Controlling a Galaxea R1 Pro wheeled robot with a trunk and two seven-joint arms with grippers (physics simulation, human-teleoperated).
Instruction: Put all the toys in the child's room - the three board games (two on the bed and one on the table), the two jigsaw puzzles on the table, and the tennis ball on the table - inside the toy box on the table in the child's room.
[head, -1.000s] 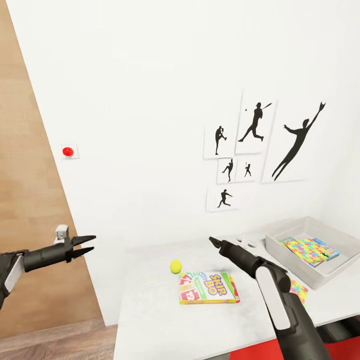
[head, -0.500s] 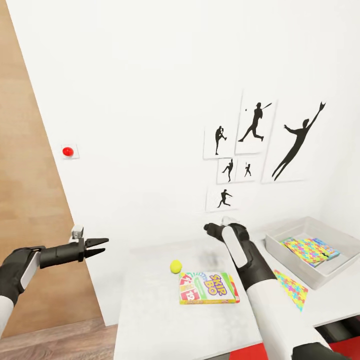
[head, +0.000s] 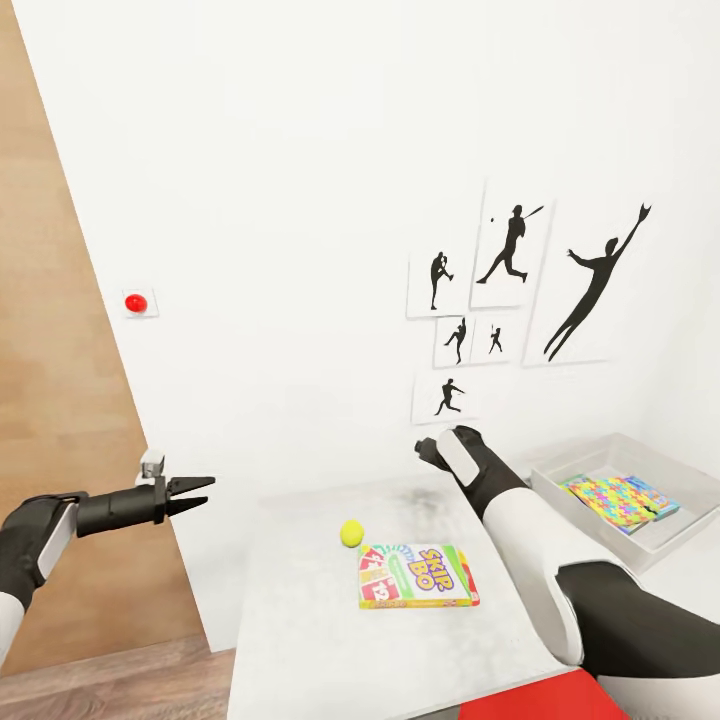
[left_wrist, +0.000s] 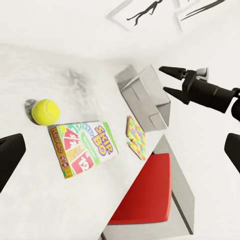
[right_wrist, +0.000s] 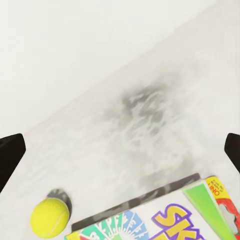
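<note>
Swinging forward over the table (head: 300, 620), the right arm now hides the loose jigsaw puzzle. Its gripper (left_wrist: 173, 81) hangs released, empty, as does the left gripper (head: 196, 491). Skip-Bo game (head: 418, 576) lies beside the tennis ball (head: 351, 533), toy box (head: 590, 505) beyond, likely next pick.

Both arms wore white shells with black joints. The left gripper (head: 200, 492) had slim black pointed fingers and a small grey block on top.

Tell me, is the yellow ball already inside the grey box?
No, the tennis ball lies on the table beside the Skip-Bo box, away from the toy box.
</note>
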